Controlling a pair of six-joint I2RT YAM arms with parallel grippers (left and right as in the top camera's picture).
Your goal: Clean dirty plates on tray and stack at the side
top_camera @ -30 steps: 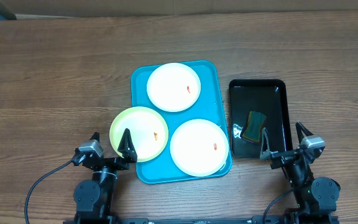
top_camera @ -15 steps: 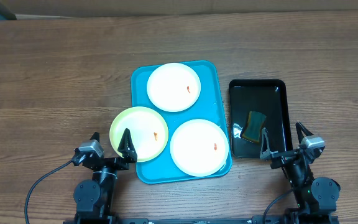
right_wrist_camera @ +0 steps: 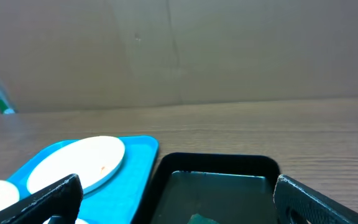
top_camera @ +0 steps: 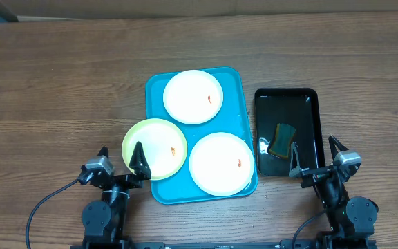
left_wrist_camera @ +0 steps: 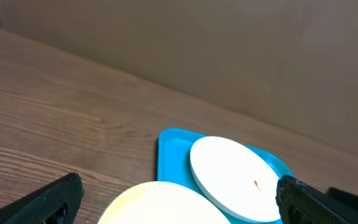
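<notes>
A turquoise tray [top_camera: 238, 88] lies mid-table. On it are a white plate [top_camera: 193, 97] at the back, a white plate [top_camera: 220, 163] at the front right, and a pale yellow-green plate [top_camera: 155, 148] overhanging its left edge. Each has a small red-orange smear. My left gripper [top_camera: 119, 160] is open and empty at the table's front, just before the yellow-green plate [left_wrist_camera: 157, 205]. My right gripper [top_camera: 315, 155] is open and empty at the front end of the black tray [top_camera: 308, 117]. The back white plate shows in both wrist views [left_wrist_camera: 238, 177] [right_wrist_camera: 82, 160].
A glossy black tray [right_wrist_camera: 219, 168] right of the turquoise tray [right_wrist_camera: 138, 163] holds a green-and-yellow sponge [top_camera: 282, 140]. Bare wooden table lies to the left, the right and the back. A brown wall stands behind.
</notes>
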